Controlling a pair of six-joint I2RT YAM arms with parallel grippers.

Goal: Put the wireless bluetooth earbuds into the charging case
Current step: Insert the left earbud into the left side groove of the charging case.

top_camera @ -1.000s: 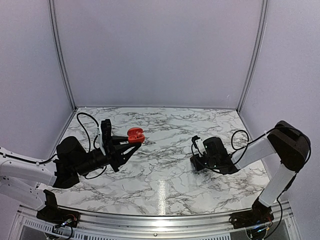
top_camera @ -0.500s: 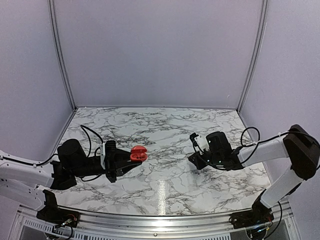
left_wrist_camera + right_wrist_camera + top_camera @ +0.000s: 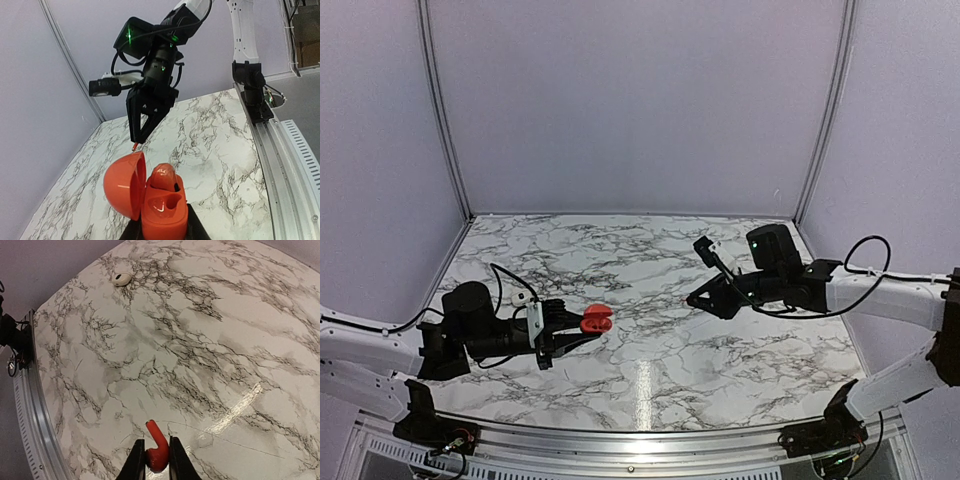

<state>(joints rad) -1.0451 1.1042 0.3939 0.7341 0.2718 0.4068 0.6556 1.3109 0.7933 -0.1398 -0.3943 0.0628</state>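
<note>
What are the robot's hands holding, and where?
Left gripper holds the charging case by its base; right gripper pinches an earbud by its rounded end.

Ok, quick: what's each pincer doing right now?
Left pincer: closed, holding the charging case, lid open.
Right pincer: closed, holding one earbud.

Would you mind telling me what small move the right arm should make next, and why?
Probably carry the right gripper toward the open charging case in the left gripper. It is shut on an earbud, clear of the table, and apart from the case; the lid stands open, and the near socket looks empty.
</note>
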